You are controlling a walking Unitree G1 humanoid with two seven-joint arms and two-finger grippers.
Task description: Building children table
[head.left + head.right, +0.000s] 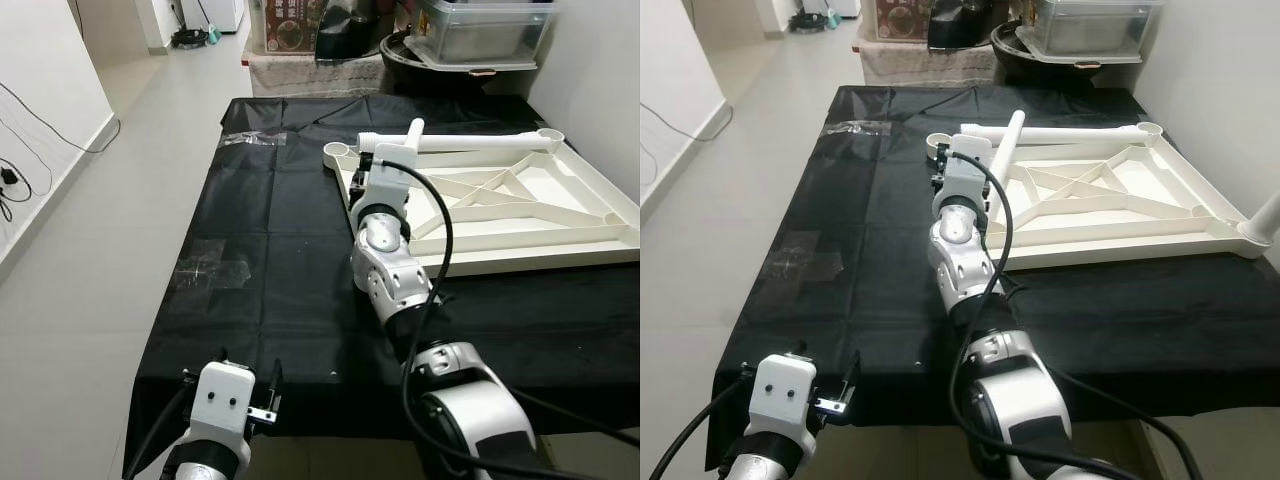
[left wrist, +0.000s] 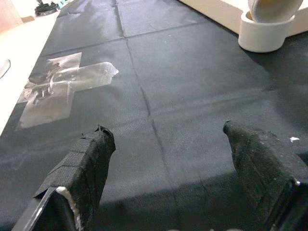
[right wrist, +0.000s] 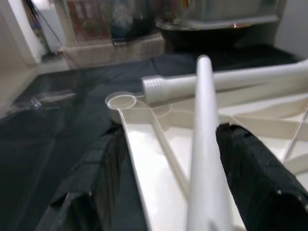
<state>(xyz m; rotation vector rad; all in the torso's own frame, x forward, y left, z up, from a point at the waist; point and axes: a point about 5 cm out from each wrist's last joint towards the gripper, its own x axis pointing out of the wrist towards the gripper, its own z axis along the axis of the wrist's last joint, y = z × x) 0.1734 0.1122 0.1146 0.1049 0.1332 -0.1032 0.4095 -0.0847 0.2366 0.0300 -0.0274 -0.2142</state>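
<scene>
1 white tabletop [image 1: 560,225], underside up; 2 loose white legs [image 1: 470,142] on it; 1 black cloth [image 1: 280,240]; 2 tape patches [image 1: 212,268].

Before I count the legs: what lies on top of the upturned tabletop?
Two white legs lie on the tabletop: one along its far rim, one between the open right pincer fingers. Anything beneath it is covered.

A white plastic tabletop [image 1: 520,205] lies upside down in the upper right of the head view, on a black cloth, its ribbed underside facing up with crossing diagonal braces inside a raised rim. Round leg sockets [image 1: 337,150] sit at its corners. One white table leg [image 1: 470,142] lies across its far edge, threaded end toward the left. A second white leg [image 1: 408,138] rises tilted near the left corner.
</scene>
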